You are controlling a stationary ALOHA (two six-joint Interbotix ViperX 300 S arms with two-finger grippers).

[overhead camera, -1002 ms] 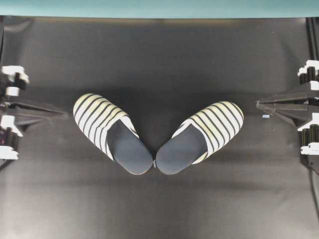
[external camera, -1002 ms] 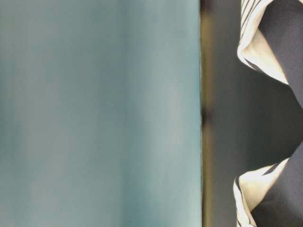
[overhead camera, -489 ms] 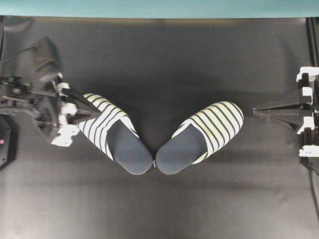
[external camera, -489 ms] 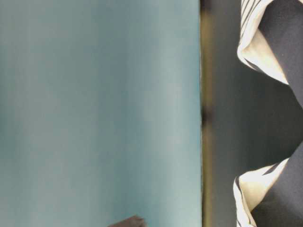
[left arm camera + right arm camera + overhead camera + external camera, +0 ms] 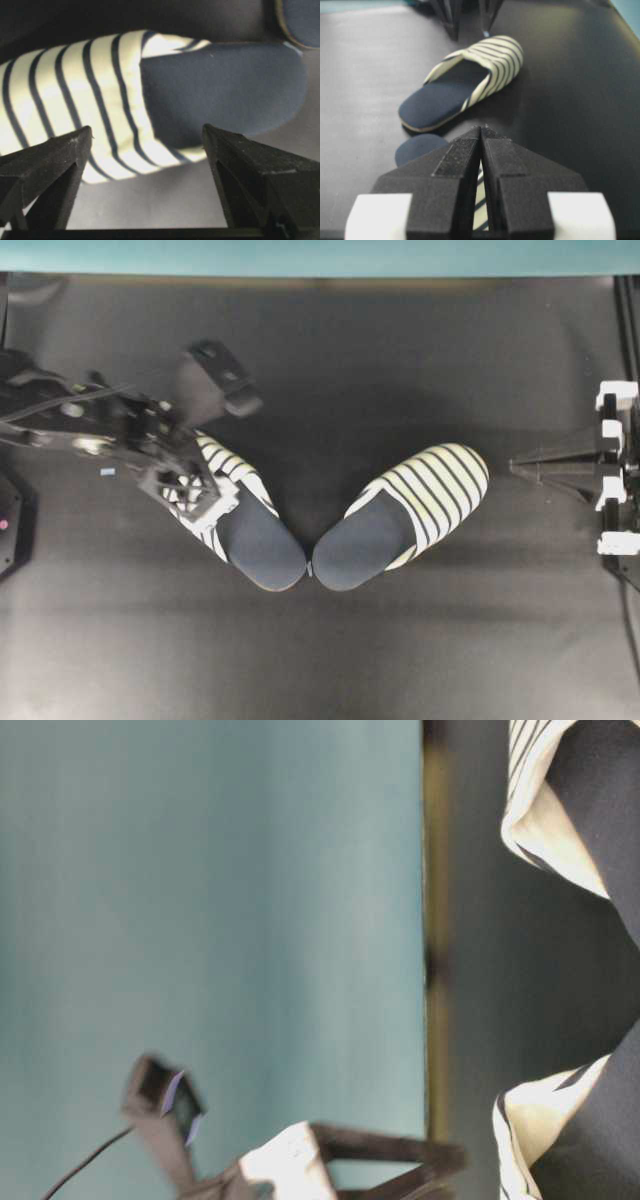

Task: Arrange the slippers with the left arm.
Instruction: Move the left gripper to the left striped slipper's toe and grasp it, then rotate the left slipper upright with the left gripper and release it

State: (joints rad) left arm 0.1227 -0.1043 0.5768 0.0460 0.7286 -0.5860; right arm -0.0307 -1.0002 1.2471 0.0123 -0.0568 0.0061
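Now, left gripper (image 5: 147, 137): fingers spread wide, holding nothing, poised over the left slipper's striped toe
Left arm (image 5: 90, 420): stretched in from the left edge, wrist angled down
Right gripper (image 5: 481, 137): fingers pressed together, parked at the right edge
Slippers: 2 on the black table (image 5: 400, 360), left slipper (image 5: 245, 530) and right slipper (image 5: 400, 515), heels nearly touching, toes splayed apart

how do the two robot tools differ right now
The left arm's black pointed tool stands wide open over the left striped cream slipper; the right arm's black pointed tool is shut. The left one has reached into the table; the right one sits at the table's edge, away from the right striped slipper. Both hold nothing.
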